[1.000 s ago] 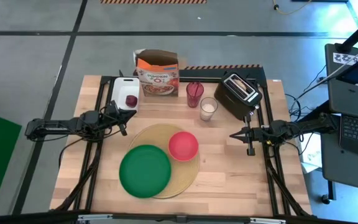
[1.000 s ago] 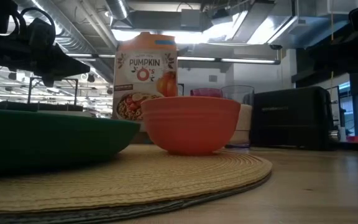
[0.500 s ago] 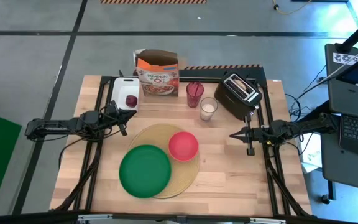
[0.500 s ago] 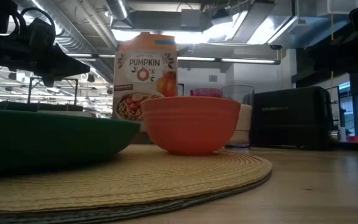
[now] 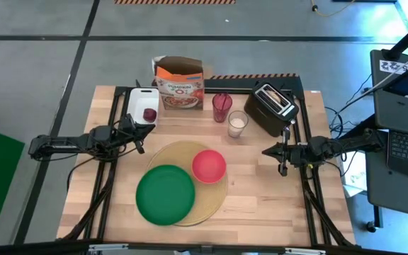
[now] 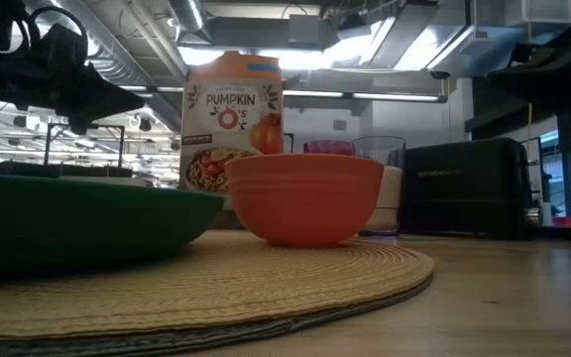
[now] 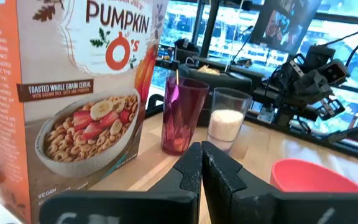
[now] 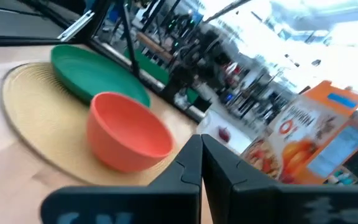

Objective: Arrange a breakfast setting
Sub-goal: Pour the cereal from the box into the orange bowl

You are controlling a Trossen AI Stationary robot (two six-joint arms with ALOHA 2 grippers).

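Jaws shut on both grippers, placemat [image 5: 211, 202] partly hidden under plate [image 5: 165, 195]

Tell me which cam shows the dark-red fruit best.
High view: the dark-red fruit sits unobstructed in the white tray. Right wrist view shows it only as a small blurred spot. The low and left wrist views don't show it.

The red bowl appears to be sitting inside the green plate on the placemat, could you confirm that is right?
Not quite: the red bowl sits beside the green plate, not inside it. Both rest on the placemat, as the high view shows.
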